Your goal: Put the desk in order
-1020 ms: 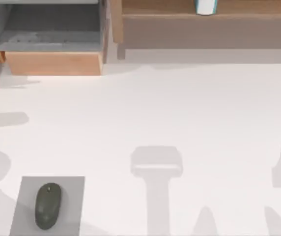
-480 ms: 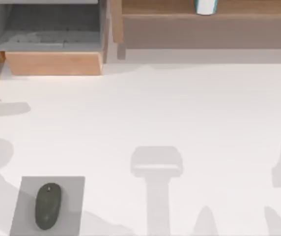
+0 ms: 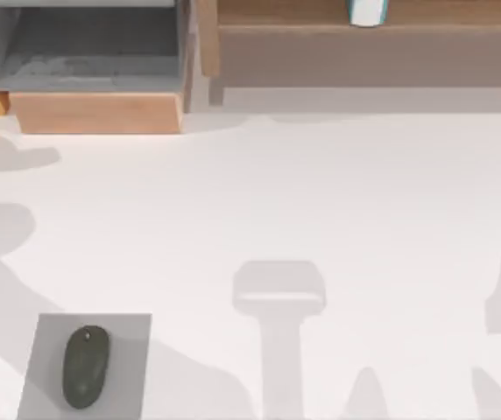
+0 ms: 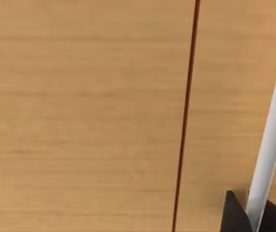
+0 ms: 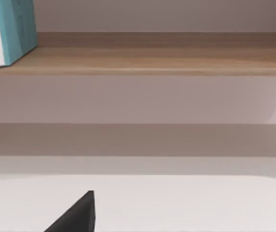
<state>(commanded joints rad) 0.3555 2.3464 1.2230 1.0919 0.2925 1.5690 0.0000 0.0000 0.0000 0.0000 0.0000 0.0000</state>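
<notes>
Spread over nearly the whole top view: the desk (image 3: 321, 192), broad, flat, plain white, crossed by soft grey shadows at the left edge and along the bottom. Seen again in the right wrist view as a white surface (image 5: 186, 208) across the lower part of the frame.

Along the upper right of the top view, against the desk's far edge: a light-brown wooden shelf unit (image 3: 364, 52). In the right wrist view, its board (image 5: 152, 60) running level across the upper part of the frame.

At the upper left of the top view: a drawer unit (image 3: 93, 112) with a wooden front and a grey inside open to the camera.

Across most of the left wrist view: a light wooden panel (image 4: 80, 116), split by a thin dark seam (image 4: 186, 116), with a slanted white strip (image 4: 273, 135) at the right edge.

At the lower left of the top view: a grey square mouse pad (image 3: 128, 350), flat on the desk.

On the pad, midway across: a dark mouse (image 3: 85, 366).

On the shelf, at the top edge: a white and teal object (image 3: 367, 10); upper left in the right wrist view (image 5: 17, 29).

Left gripper (image 4: 234, 217): dark tip at lower right, close to the wooden panel; apart or together, cannot tell.

Right gripper (image 5: 75, 215): black wedge at the bottom, above the desk, facing the shelf; cannot tell either.
</notes>
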